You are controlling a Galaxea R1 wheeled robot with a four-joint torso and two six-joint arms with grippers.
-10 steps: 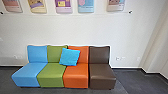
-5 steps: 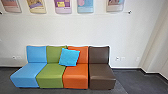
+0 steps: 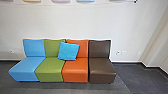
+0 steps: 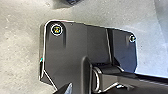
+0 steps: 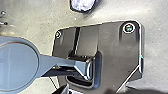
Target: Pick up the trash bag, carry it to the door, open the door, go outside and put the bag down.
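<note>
Head view: smooth, leather-like upholstery covers the armless sofa (image 3: 76, 71), whose blocky sections run blue, green, orange, brown. Against the sofa's green and orange backs leans a square turquoise cushion (image 3: 68, 51), softly creased. Behind the sofa is a plain white wall (image 3: 75, 22); beneath it, a matt dark grey floor (image 3: 130, 82). Beyond its brown end are small pale wall plates (image 3: 118, 52).

Compared with the earlier frames, the camera's view has shifted, so the pastel posters (image 3: 85, 0) above the sofa now show only their lower edges.

Both wrist views leave the left gripper (image 4: 66, 88) and right gripper (image 5: 62, 89) hard to read; I cannot tell either one's state. A dark-rimmed object (image 5: 82, 5) with a pale, crinkled middle is cut off in the right wrist view; whether it is the trash bag, I cannot tell.
</note>
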